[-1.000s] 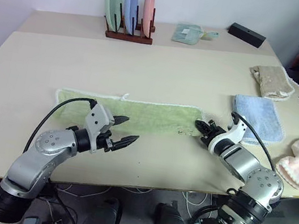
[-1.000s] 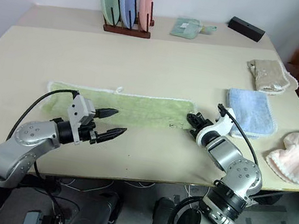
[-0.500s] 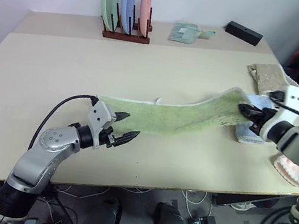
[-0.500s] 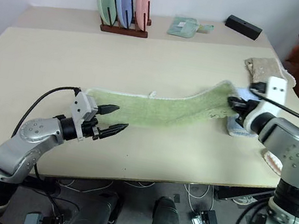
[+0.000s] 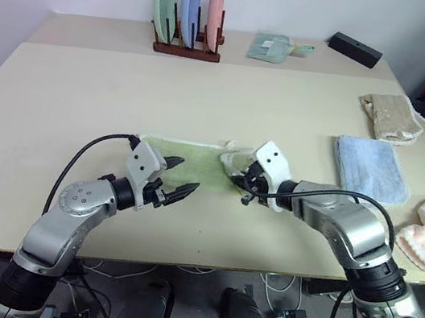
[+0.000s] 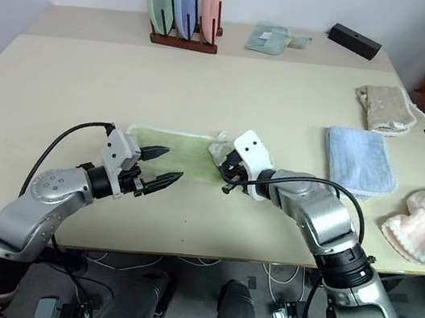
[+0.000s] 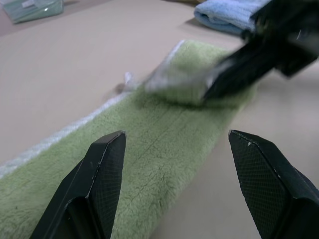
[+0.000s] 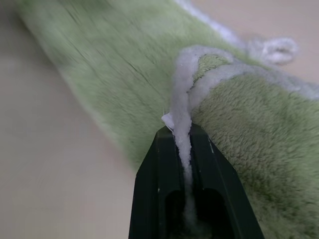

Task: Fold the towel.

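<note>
Left gripper (image 5: 180,179): jaws spread wide with nothing between them, poised over the near edge of the towel (image 5: 188,159), as it was a second ago.
Right gripper (image 5: 242,185): fingers pinched tight on the white-edged end of the towel, which it has carried back across the cloth.
Towel: a second ago it lay as one long strip; now its right part is doubled over the left, so the towel lies short, near the front edge of the table (image 5: 71,78).
Meaning: first fold looks nearly made; the carried end seems still to need laying flat and releasing.
Blue towel (image 5: 370,169): well to the towel's right, untouched.
Plate rack (image 5: 184,44): far behind the towel.
</note>
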Controlling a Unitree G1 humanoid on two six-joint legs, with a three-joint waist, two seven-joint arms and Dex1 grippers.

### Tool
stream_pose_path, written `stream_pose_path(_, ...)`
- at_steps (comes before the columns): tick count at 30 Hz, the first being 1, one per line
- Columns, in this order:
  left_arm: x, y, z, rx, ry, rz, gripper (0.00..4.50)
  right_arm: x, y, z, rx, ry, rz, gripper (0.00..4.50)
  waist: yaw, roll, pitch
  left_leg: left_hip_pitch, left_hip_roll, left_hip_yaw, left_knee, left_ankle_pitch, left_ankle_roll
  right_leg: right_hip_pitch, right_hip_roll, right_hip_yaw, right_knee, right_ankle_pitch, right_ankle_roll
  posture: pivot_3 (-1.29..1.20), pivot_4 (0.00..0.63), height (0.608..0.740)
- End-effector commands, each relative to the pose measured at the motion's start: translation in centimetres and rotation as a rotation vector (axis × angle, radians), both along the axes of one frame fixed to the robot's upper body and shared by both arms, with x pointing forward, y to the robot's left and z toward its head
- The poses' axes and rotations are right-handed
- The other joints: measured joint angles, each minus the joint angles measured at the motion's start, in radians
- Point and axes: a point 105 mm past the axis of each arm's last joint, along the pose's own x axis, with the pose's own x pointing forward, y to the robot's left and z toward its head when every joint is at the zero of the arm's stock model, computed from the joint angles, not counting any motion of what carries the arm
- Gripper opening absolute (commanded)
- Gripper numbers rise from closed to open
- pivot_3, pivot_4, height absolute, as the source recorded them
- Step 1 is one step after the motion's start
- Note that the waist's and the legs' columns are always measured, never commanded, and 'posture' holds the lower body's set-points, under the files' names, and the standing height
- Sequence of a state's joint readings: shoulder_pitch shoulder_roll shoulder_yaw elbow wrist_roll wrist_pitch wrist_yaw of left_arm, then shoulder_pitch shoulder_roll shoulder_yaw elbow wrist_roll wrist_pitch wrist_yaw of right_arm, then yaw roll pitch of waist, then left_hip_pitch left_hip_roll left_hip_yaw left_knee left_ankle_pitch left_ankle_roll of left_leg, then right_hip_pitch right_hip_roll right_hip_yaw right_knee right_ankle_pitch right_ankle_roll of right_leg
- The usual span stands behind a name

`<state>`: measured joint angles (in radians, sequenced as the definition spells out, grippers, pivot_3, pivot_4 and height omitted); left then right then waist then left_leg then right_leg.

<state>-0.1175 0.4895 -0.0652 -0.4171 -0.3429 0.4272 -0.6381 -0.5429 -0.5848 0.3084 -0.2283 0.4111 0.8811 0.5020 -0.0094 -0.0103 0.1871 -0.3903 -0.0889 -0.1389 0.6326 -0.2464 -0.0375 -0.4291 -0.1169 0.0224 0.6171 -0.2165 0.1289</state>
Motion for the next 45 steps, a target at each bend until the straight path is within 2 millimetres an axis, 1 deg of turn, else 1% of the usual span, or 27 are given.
stream_pose_path(1,-0.5,0.0,0.9,-0.001,-0.035,-0.002,3.34,-0.3,-0.4,1.9,0.053,-0.049,0.021,0.92,-0.001,0.000,0.000,0.000,0.000,0.000,0.000,0.000,0.000,0.000,0.000,0.000,0.000,0.000,0.000,0.00,0.150,0.737)
stream_pose_path(2,-0.5,0.0,0.8,-0.001,-0.033,0.001,3.34,-0.5,-0.6,2.3,0.067,-0.056,0.030,1.44,0.000,0.000,0.000,0.000,0.000,0.000,-0.001,0.000,0.000,0.000,0.000,0.000,0.000,0.000,0.000,0.00,0.150,0.737)
stream_pose_path(3,-0.5,0.1,0.7,0.000,-0.030,0.002,3.34,-0.7,-0.9,2.9,0.081,-0.072,0.038,1.80,0.000,0.000,0.000,0.000,0.000,0.000,-0.001,0.000,0.000,0.000,0.000,0.000,0.000,0.000,0.000,0.00,0.150,0.737)
stream_pose_path(6,-0.5,0.2,0.7,0.002,-0.026,0.007,3.34,-1.1,-1.6,4.2,0.111,-0.124,0.053,3.32,-0.001,0.000,0.000,0.000,0.000,0.000,-0.001,0.000,0.000,0.000,0.000,0.000,0.000,0.000,0.000,0.00,0.150,0.737)
stream_pose_path(7,-0.4,0.4,0.6,-0.003,-0.023,0.018,3.34,-1.1,-2.1,5.1,0.145,-0.146,0.050,3.80,-0.001,0.000,0.000,0.000,0.000,0.000,-0.001,0.000,0.000,0.000,0.000,0.000,0.000,0.000,0.000,0.00,0.150,0.737)
stream_pose_path(9,-0.4,0.8,0.6,-0.013,-0.017,0.046,3.34,-0.6,-3.5,7.0,0.254,-0.171,-0.006,3.80,-0.001,0.000,0.000,0.000,0.000,0.000,-0.001,0.000,0.000,0.000,0.000,0.000,0.000,0.000,0.000,0.00,0.150,0.737)
stream_pose_path(10,-0.3,0.9,0.6,-0.016,-0.015,0.055,3.34,-0.4,-3.9,7.5,0.291,-0.173,-0.027,3.80,-0.001,0.000,0.000,0.000,0.000,0.000,-0.001,0.000,0.000,0.000,0.000,0.000,0.000,0.000,0.000,0.00,0.150,0.737)
stream_pose_path(11,-0.4,1.1,0.5,-0.018,-0.013,0.064,3.34,0.4,-4.7,7.5,0.310,-0.165,-0.077,3.57,-0.002,0.000,0.000,0.000,0.000,0.000,-0.001,0.000,0.000,0.000,0.000,0.000,0.000,0.000,0.000,0.00,0.150,0.737)
stream_pose_path(12,-0.4,1.2,0.4,-0.020,-0.010,0.073,3.34,1.0,-5.1,7.2,0.302,-0.164,-0.107,3.19,-0.003,0.000,0.000,0.000,0.000,0.000,-0.001,0.000,0.000,0.000,0.000,0.000,0.000,0.000,0.000,0.00,0.150,0.737)
stream_pose_path(14,-0.6,1.5,0.4,-0.034,-0.002,0.094,3.34,1.9,-5.4,6.3,0.272,-0.167,-0.131,2.48,-0.003,0.000,0.000,0.001,0.000,0.001,-0.001,0.000,0.000,0.000,0.000,0.000,0.000,0.000,0.000,0.00,0.150,0.737)
stream_pose_path(15,-0.7,1.6,0.4,-0.043,0.003,0.104,3.34,2.2,-5.2,5.8,0.277,-0.160,-0.133,1.92,-0.003,0.000,0.000,0.001,0.000,0.001,-0.001,0.000,0.000,0.000,0.000,0.000,0.000,0.000,0.000,0.00,0.150,0.737)
stream_pose_path(19,-1.1,2.4,0.0,-0.066,0.030,0.144,3.34,2.7,-3.1,3.4,0.264,-0.168,-0.066,0.04,-0.007,0.000,0.000,0.001,0.000,0.001,-0.002,0.000,0.000,0.000,0.000,0.000,0.000,0.000,0.000,0.00,0.150,0.737)
stream_pose_path(20,-1.1,2.5,0.0,-0.071,0.034,0.151,3.34,2.7,-2.8,3.1,0.258,-0.173,-0.053,0.04,-0.006,0.000,0.000,0.001,0.000,0.001,-0.002,0.000,0.000,0.000,0.000,0.000,0.000,0.000,0.000,0.00,0.150,0.737)
stream_pose_path(21,-1.2,2.8,-0.1,-0.080,0.045,0.165,3.34,2.7,-2.2,2.0,0.241,-0.163,-0.037,0.04,-0.005,0.000,0.000,0.001,0.000,0.001,-0.002,0.000,0.000,0.000,0.000,0.000,0.000,0.000,0.000,0.00,0.150,0.737)
stream_pose_path(24,-1.6,3.7,-0.5,-0.115,0.072,0.216,3.34,2.0,-0.7,-2.5,0.131,-0.135,0.020,0.04,-0.003,-0.001,0.000,0.001,0.000,0.001,-0.001,0.000,0.000,0.000,0.000,0.000,0.000,0.000,0.000,0.00,0.150,0.737)
stream_pose_path(27,-1.8,4.3,-0.6,-0.154,0.088,0.265,3.34,1.9,-0.4,-4.7,0.091,-0.119,0.016,0.04,-0.004,0.000,-0.001,0.001,0.000,0.001,-0.001,0.000,0.000,0.000,0.000,0.000,0.000,0.000,0.000,0.00,0.150,0.737)
stream_pose_path(30,-2.1,4.9,-0.9,-0.188,0.113,0.317,3.34,2.2,-0.6,-5.2,0.071,-0.141,-0.005,0.04,-0.006,-0.003,-0.003,0.004,0.000,0.001,-0.001,0.000,0.000,0.003,0.001,0.000,0.000,0.001,-0.001,0.00,0.150,0.737)
stream_pose_path(32,-2.4,5.1,-1.0,-0.223,0.137,0.348,3.34,2.5,-0.9,-4.1,0.090,-0.189,-0.011,0.04,-0.005,-0.003,-0.003,0.006,0.001,0.001,-0.002,0.000,0.000,0.004,0.001,0.000,0.000,0.001,-0.001,0.00,0.150,0.737)
stream_pose_path(33,-2.6,5.2,-1.1,-0.252,0.153,0.363,3.34,2.6,-1.0,-2.9,0.124,-0.213,-0.011,0.04,-0.005,-0.003,-0.003,0.006,0.001,0.001,-0.002,0.000,0.000,0.004,0.001,0.000,0.000,0.001,-0.001,0.00,0.150,0.737)
stream_pose_path(35,-3.0,5.4,-1.4,-0.312,0.206,0.393,3.34,2.8,-1.2,-0.9,0.185,-0.244,-0.004,0.54,-0.004,-0.003,-0.003,0.006,0.001,0.001,-0.002,0.000,0.000,0.004,0.001,0.000,0.000,0.001,-0.001,0.00,0.150,0.737)
stream_pose_path(36,-3.2,5.5,-1.7,-0.347,0.240,0.416,3.59,2.5,-1.2,0.6,0.209,-0.272,0.029,0.82,-0.002,-0.003,-0.003,0.006,0.001,0.001,-0.002,0.000,0.000,0.004,0.001,0.000,0.000,0.001,-0.001,0.00,0.150,0.737)
stream_pose_path(39,-3.9,5.9,-2.2,-0.482,0.329,0.487,4.50,1.7,-1.1,4.0,0.215,-0.354,0.129,2.25,-0.002,-0.003,-0.002,0.005,0.001,0.000,-0.001,0.000,0.000,0.004,0.000,0.000,-0.001,0.000,-0.001,0.00,0.150,0.737)
stream_pose_path(41,-3.9,6.2,-2.7,-0.601,0.414,0.537,4.50,1.0,-0.9,5.7,0.202,-0.391,0.200,3.26,-0.002,-0.003,-0.002,0.005,0.001,0.000,-0.001,0.000,0.000,0.004,0.000,0.000,-0.001,0.000,-0.001,0.00,0.150,0.737)
stream_pose_path(42,-3.8,6.2,-3.1,-0.631,0.448,0.559,4.50,0.6,-0.8,6.2,0.195,-0.402,0.229,3.68,-0.002,-0.003,-0.002,0.005,0.001,0.000,-0.001,0.000,0.000,0.004,0.000,0.000,-0.001,0.000,-0.001,0.00,0.150,0.737)
stream_pose_path(43,-3.5,6.5,-3.5,-0.645,0.478,0.594,4.50,0.3,-0.6,6.7,0.185,-0.418,0.259,4.21,-0.001,-0.003,-0.002,0.005,0.001,0.000,-0.001,0.000,0.000,0.004,0.000,0.000,-0.001,0.000,-0.001,0.00,0.150,0.737)
stream_pose_path(44,-3.2,6.7,-3.8,-0.658,0.499,0.624,4.50,0.1,-0.5,6.9,0.180,-0.428,0.273,4.45,0.000,-0.004,-0.002,0.005,0.001,0.000,-0.001,0.000,0.000,0.004,0.000,0.000,-0.001,0.000,-0.001,0.00,0.150,0.737)
stream_pose_path(45,-2.8,6.9,-3.9,-0.689,0.516,0.648,4.50,-0.1,-0.4,7.1,0.175,-0.437,0.284,4.45,0.000,-0.004,-0.002,0.005,0.001,0.000,-0.001,0.000,0.000,0.004,0.001,-0.001,-0.001,0.000,-0.001,0.00,0.150,0.737)
